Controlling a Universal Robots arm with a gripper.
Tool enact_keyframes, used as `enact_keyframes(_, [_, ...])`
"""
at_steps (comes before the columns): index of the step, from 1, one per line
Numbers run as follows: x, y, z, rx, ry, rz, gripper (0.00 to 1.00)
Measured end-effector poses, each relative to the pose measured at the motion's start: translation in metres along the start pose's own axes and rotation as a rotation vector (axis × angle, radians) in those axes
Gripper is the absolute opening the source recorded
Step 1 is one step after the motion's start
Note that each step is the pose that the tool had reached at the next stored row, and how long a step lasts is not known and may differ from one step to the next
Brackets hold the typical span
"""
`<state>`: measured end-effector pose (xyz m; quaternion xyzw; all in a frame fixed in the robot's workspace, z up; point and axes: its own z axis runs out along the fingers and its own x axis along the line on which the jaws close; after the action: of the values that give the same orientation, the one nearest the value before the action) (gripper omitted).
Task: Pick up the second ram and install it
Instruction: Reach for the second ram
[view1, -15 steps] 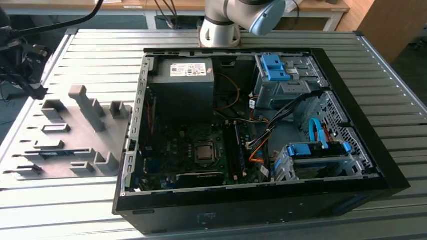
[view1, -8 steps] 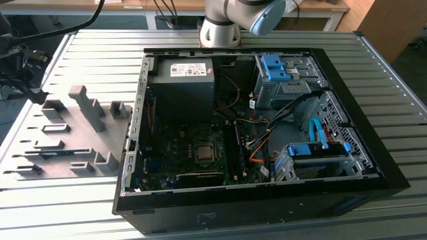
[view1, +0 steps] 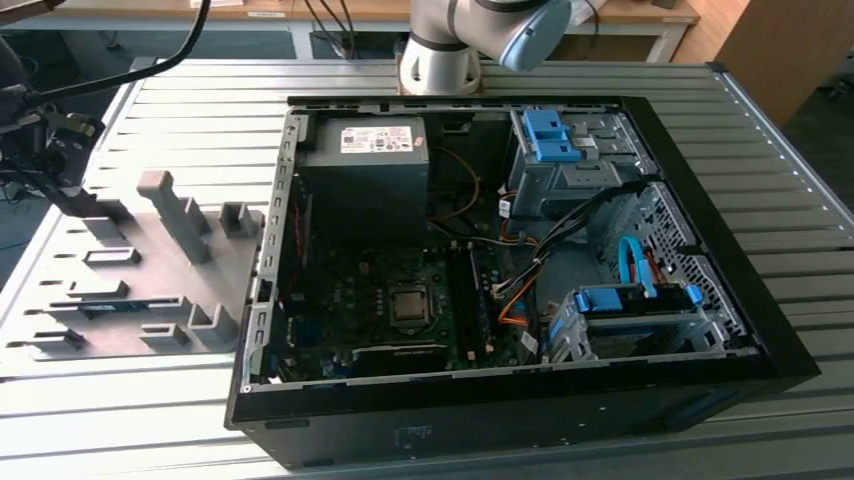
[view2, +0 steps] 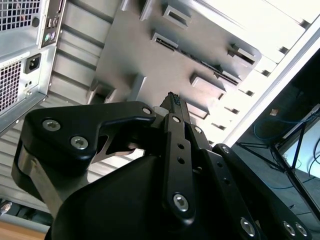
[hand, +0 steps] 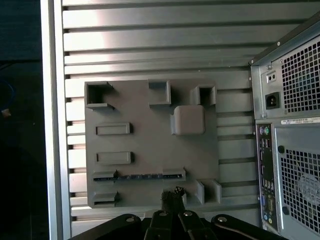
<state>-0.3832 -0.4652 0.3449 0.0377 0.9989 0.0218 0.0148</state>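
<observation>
The second ram (hand: 140, 176) lies flat on the grey holder plate (hand: 145, 145), a thin dark stick spanning two low holder blocks. In the exterior view the second ram (view1: 110, 307) sits near the plate's front left. My gripper (hand: 173, 194) hangs well above the plate with its fingers together and nothing between them. In the second wrist view the gripper (view2: 173, 99) points toward the plate, and the second ram (view2: 204, 64) shows beyond its tip. In the exterior view the gripper (view1: 70, 192) is at the far left, over the plate's left edge.
The open computer case (view1: 747, 300) lies on the slatted table at the exterior view's right, motherboard (view1: 387, 300) facing up, with cables and blue drive bays inside. A tall grey block (view1: 175, 212) and several smaller holder blocks rise from the plate. The case's rear panel (hand: 290, 150) borders the plate.
</observation>
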Motion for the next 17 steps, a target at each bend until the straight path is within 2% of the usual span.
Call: enact_keyframes(17, [0.0051,-0.008,0.0137,-0.0001,-0.0001,0.0,0.1])
